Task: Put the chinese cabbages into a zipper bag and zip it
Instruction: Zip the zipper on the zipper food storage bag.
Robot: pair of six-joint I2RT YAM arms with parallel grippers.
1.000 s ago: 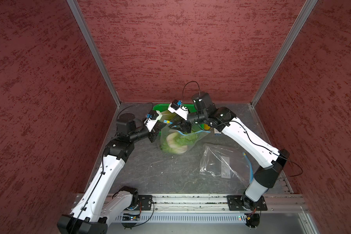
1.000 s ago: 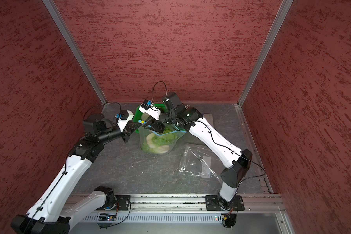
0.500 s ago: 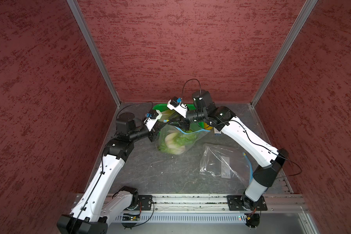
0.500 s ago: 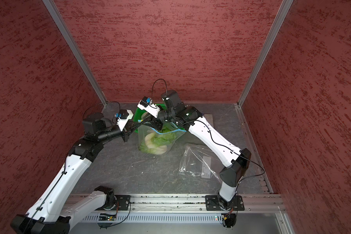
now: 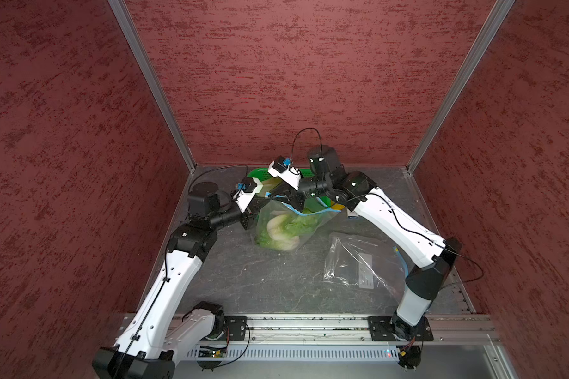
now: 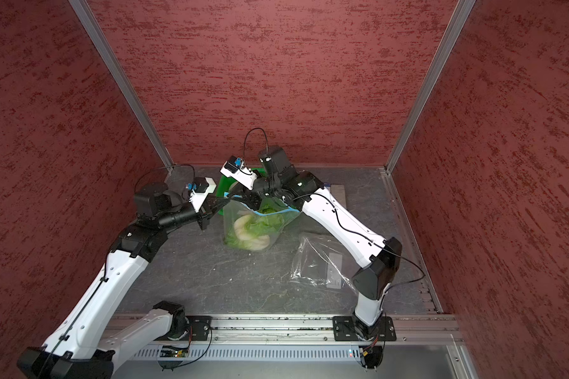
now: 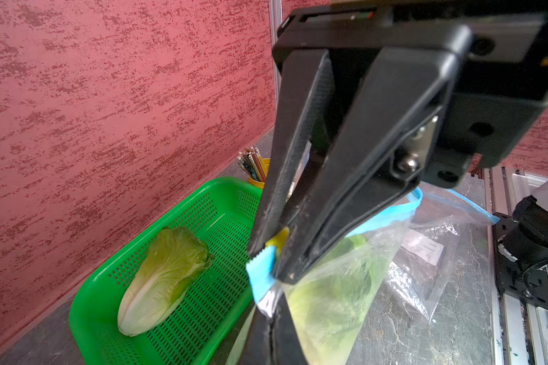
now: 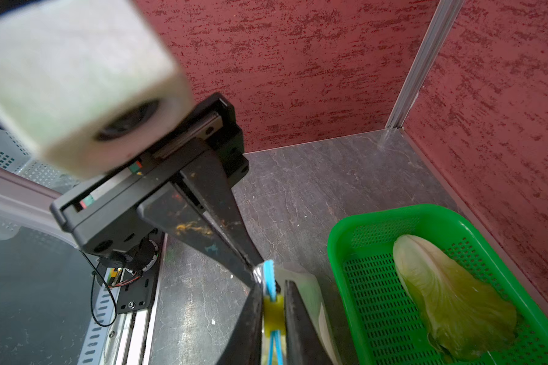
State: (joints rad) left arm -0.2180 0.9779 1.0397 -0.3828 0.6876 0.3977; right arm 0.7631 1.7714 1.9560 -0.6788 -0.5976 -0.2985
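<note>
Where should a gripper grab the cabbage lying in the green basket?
Probably across its narrow width near the white stalk end, coming down from above: the cabbage lies flat on its side, and the green basket has walls that fence off any sideways approach.

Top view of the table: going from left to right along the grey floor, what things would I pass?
left gripper → zipper bag with chinese cabbages inside → empty plastic bag. The green basket behind overlaps the zipper bag, so I skip it.

Cabbages [image 5: 286,228] in zipper bag [image 5: 267,213] mid-table; basket [image 7: 222,284] just behind, lone cabbage [image 7: 162,278] inside; spare bag [image 5: 358,265] to right.
</note>
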